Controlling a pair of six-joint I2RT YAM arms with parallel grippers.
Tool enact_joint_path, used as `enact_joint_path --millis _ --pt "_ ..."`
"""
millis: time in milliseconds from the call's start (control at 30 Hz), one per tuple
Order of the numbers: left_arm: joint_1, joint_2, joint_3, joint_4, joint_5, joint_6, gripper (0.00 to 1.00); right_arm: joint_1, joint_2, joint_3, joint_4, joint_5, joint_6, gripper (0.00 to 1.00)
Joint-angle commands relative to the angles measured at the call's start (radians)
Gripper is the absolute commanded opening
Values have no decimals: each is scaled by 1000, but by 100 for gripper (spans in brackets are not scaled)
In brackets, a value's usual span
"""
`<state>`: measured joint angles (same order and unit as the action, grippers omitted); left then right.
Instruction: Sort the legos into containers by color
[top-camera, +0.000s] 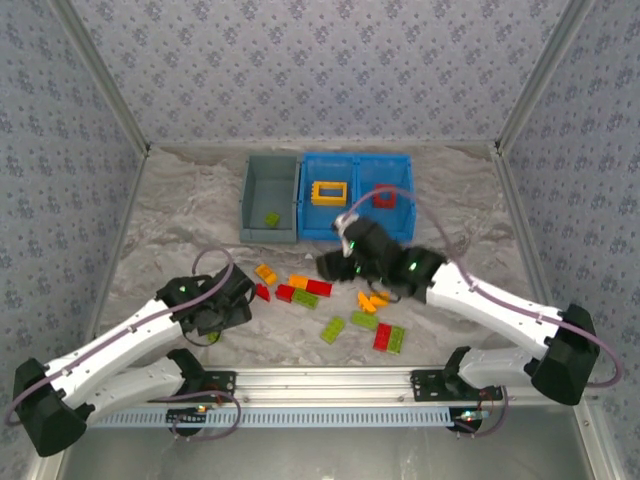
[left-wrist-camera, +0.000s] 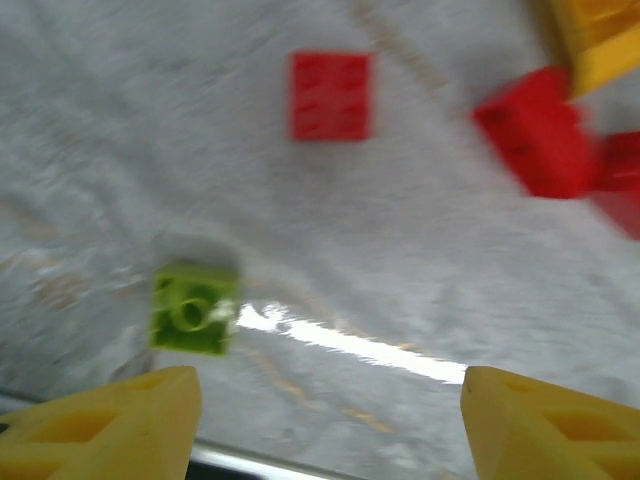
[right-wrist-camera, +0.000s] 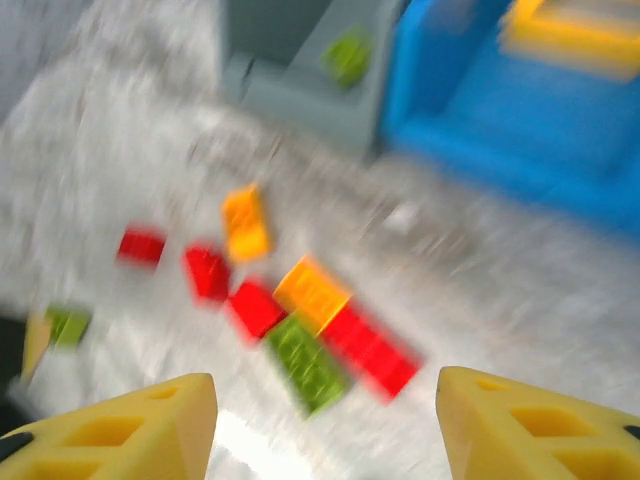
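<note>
**Containers.** The grey bin (top-camera: 268, 236) and the blue tray (top-camera: 316, 231) stand side by side, touching, at the far side of the tabletop (top-camera: 180, 230).
- The bin holds a binned green lego (top-camera: 271, 218).
- The tray's left compartment holds a yellow frame (top-camera: 330, 192) and its right compartment a red frame (top-camera: 385, 197).
- These placements appear to set the colour key for each container.

**Loose legos** (top-camera: 318, 288). Red, orange-yellow and green bricks lie mixed on the tabletop between the arms, not yet sorted.

**Right gripper** (right-wrist-camera: 325, 420). Its fingers are spread wide and empty. It hangs over the central cluster in front of the containers, probably lining up a pick.

**Left gripper** (left-wrist-camera: 328, 420). Its fingers are spread wide and empty, low over the tabletop. A near green lego (left-wrist-camera: 193, 308) lies just ahead of its left finger and is the likely next pick, bound for the bin.

**Views.**
- The overhead view gives the layout and the colour key, but finger spread is hard to read there.
- The wrist views show the spread plainly.
- The left wrist view shows the near lego's hollow underside.
- The right wrist view, though blurred, looks into the bin.
</note>
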<state>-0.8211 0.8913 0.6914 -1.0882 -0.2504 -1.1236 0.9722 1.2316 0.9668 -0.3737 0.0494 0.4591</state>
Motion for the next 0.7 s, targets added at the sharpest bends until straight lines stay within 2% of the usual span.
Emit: enact_joint_path --millis 0,133,367,567,667 --pt "30 -11 -59 -34 -33 -46 73 154 -25 -115 291 -87 48 68" --pt "60 4 -111 14 -32 -31 76 263 39 -135 339 -56 92 70" --pt "143 20 -181 101 34 -20 77 284 98 -87 337 -49 102 70" --pt "280 16 -255 220 168 62 70 278 103 -66 314 -47 91 70" --pt "306 21 -272 251 199 73 63 279 107 -69 314 -49 101 70"
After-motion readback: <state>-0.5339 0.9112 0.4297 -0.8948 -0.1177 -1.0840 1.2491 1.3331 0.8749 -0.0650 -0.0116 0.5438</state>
